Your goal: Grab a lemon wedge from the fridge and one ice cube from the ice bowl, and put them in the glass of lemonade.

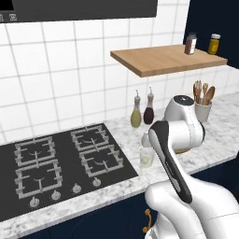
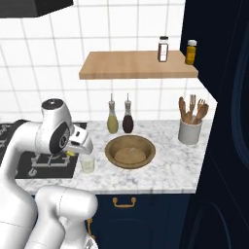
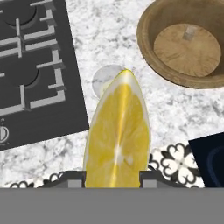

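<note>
Left base view: white arm rises from lower right, elbow bent, forearm reaching forward over the marble tabletop (image 1: 219, 116). Glass of lemonade (image 1: 146, 157) stands just right of the black stove (image 1: 60, 163), partly behind the arm. Two spouted bottles (image 1: 142, 109) by the tiled wall, utensil cup (image 1: 202, 109) further right.

Right base view: wrist bends down, claw (image 2: 73, 153) just left of the glass of lemonade (image 2: 88, 163) and slightly above its rim; a yellow bit of lemon wedge (image 2: 71, 153) shows at the tips. Tan ice bowl (image 2: 130, 151) sits just right of the glass.

Hand view: looking straight down. Claw clamped on the lemon wedge (image 3: 117, 138), fingers (image 3: 72, 178) on either side. The wedge's tip overlaps the glass (image 3: 105, 78) below. Ice bowl (image 3: 186, 43) upper right, one ice cube (image 3: 190, 31) inside.
</note>
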Motion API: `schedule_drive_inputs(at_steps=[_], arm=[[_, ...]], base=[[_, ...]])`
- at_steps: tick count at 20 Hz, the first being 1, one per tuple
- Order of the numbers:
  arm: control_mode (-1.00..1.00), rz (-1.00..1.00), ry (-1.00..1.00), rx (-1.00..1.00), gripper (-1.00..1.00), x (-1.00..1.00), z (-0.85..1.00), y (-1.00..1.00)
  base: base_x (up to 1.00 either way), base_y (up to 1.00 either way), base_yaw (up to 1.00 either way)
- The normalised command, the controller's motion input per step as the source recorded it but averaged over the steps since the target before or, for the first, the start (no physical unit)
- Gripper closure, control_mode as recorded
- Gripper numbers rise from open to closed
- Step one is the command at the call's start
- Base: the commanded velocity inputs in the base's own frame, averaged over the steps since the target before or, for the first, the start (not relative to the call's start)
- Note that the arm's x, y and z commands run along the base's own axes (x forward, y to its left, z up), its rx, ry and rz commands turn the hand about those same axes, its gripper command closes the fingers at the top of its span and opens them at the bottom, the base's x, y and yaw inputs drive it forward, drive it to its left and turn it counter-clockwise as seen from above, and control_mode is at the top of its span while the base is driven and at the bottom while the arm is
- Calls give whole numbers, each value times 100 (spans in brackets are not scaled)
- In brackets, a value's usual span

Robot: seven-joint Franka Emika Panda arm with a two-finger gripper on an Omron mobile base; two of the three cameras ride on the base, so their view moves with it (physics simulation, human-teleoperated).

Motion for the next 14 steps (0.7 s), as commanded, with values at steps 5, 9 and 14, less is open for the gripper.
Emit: schedule_drive_inputs(at_steps=[5, 9, 14], arm=[[-100, 0, 0, -1, 100, 0, -9, 0], [-100, 0, 0, -1, 100, 4, -5, 0], [-100, 0, 0, -2, 100, 28, 0, 1]], base=[[0, 0, 0], [0, 0, 0], [0, 0, 0]])
